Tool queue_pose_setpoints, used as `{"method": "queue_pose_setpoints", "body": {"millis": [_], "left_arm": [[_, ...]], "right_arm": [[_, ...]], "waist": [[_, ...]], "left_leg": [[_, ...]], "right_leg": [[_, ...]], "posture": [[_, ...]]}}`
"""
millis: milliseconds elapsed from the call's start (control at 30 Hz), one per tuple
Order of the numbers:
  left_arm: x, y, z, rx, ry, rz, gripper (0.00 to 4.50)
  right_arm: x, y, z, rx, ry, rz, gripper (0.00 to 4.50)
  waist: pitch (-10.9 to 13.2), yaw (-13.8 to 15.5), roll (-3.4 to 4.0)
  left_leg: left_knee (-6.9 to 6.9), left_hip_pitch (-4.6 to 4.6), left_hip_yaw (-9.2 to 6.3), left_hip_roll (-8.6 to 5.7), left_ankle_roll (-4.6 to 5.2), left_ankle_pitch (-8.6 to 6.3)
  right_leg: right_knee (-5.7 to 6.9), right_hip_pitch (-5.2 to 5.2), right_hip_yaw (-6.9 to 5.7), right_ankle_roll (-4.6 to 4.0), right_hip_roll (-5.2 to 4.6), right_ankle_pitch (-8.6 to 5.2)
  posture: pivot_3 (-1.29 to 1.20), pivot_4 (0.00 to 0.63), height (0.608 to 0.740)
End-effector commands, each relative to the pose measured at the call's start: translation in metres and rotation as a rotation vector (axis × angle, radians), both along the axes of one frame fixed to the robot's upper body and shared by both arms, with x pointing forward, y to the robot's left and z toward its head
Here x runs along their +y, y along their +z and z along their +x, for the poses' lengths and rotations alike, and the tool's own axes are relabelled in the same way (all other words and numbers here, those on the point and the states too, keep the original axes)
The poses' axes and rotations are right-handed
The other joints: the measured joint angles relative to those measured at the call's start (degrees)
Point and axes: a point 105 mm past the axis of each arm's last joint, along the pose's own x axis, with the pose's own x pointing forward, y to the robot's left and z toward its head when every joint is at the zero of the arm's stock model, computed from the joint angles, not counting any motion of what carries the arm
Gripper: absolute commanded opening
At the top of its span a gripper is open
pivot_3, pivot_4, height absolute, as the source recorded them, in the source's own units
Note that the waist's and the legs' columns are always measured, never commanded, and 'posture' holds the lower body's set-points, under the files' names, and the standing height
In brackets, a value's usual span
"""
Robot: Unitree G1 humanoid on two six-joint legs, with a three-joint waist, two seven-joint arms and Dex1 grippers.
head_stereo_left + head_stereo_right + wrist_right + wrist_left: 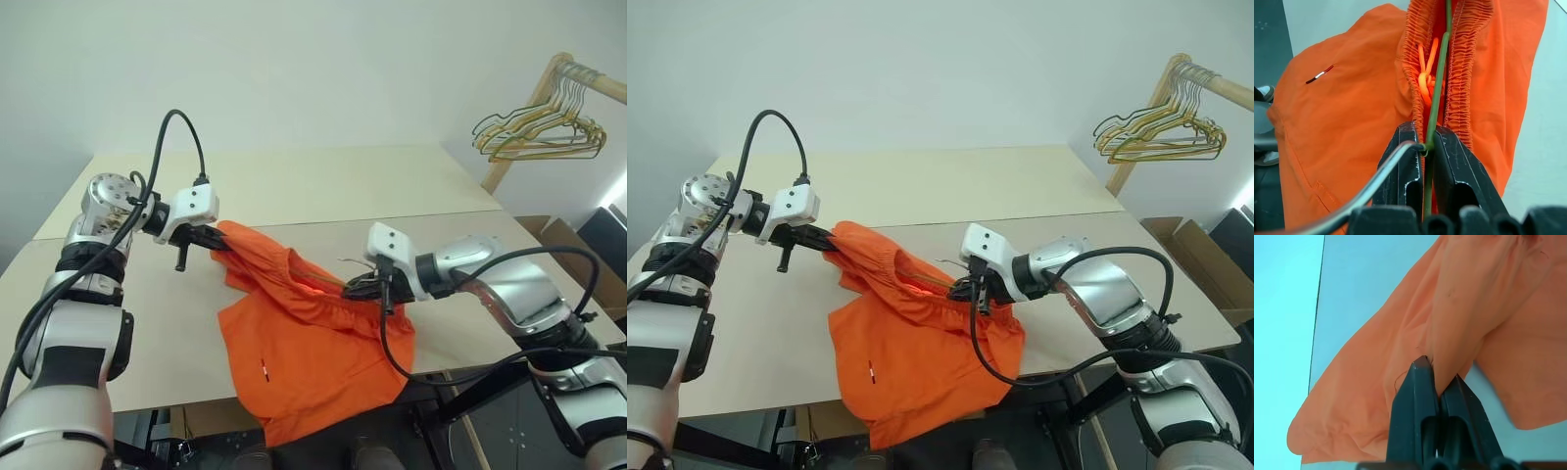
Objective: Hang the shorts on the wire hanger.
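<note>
The bright orange shorts (304,343) lie on the table near its front edge, with their lower part hanging over it. My left gripper (217,242) is shut on a fold of the shorts' fabric (1459,308) at their far left corner and holds it just above the table. My right gripper (355,287) is shut on the thin green wire hanger (1436,98). The wire runs from between its fingers into the opening of the gathered waistband (1464,58). Most of the hanger is hidden inside the shorts.
The beige table (323,186) stretches wide behind the shorts. At the far right a wooden rack (529,108) holds a bunch of yellow and green hangers (539,132). A cardboard box (563,240) stands on the floor beyond the table's right edge.
</note>
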Motion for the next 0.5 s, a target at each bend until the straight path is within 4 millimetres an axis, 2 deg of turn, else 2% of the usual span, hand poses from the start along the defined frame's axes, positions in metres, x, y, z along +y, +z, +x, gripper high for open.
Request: {"method": "queue_pose_setpoints", "body": {"millis": [33, 333, 433, 500], "left_arm": [[0.004, 0.014, -0.002, -0.038, -0.009, -0.011, 0.05], [-0.010, -0.004, -0.012, 0.001, -0.101, -0.005, 0.05], [-0.005, -0.009, -0.014, 0.003, -0.098, 0.037, 0.63], [-0.001, -0.009, -0.014, 0.000, -0.096, 0.046, 1.26]], "right_arm": [[-0.005, 0.015, 0.004, -0.055, -0.021, 0.029, 0.12], [0.004, 0.037, 0.009, -0.082, -0.007, 0.081, 0.12], [0.003, 0.042, 0.008, -0.087, 0.003, 0.080, 0.12], [0.002, 0.045, 0.007, -0.089, 0.011, 0.076, 0.12]], "waist": [[0.00, -0.01, 0.00], [0.00, -0.11, 0.00], [0.00, -0.01, 0.00], [0.00, -0.05, 0.00]], "left_leg": [[0.00, 0.00, 0.00, 0.00, 0.00, 0.00], [0.00, 0.01, 0.01, 0.02, 0.00, 0.00], [0.00, 0.00, 0.00, 0.01, 0.00, 0.00], [0.00, 0.01, 0.01, 0.01, 0.00, 0.00]], "right_leg": [[0.00, 0.00, 0.00, 0.00, 0.00, 0.00], [0.01, 0.00, 0.01, 0.00, 0.01, 0.00], [0.00, 0.00, 0.01, 0.00, 0.00, 0.00], [0.00, 0.00, 0.01, 0.00, 0.00, 0.00]], "posture": [[-0.01, 0.000, 0.740], [-0.02, 0.000, 0.740], [-0.02, 0.000, 0.740], [-0.02, 0.000, 0.740]]}}
